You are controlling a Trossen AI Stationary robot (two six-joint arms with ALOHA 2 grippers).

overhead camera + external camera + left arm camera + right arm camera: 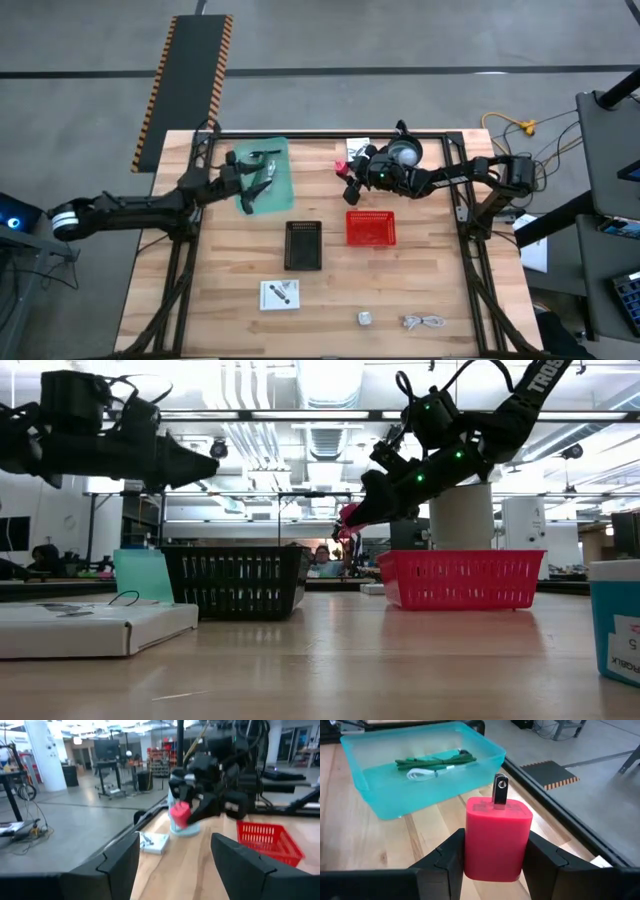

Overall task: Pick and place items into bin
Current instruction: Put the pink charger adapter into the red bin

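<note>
Your right gripper (495,851) is clamped on the pink charger plug (496,837), held up in the air just beyond the far-left corner of the red basket (371,228). Your left gripper (246,192) hangs with fingers spread over the teal bin (280,180), which has cables (432,764) inside.

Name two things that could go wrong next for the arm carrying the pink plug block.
The right gripper pinches the smooth pink block only by its sides, high above the table; it might slip out. It hangs short of the red basket, so releasing now would likely miss.
</note>
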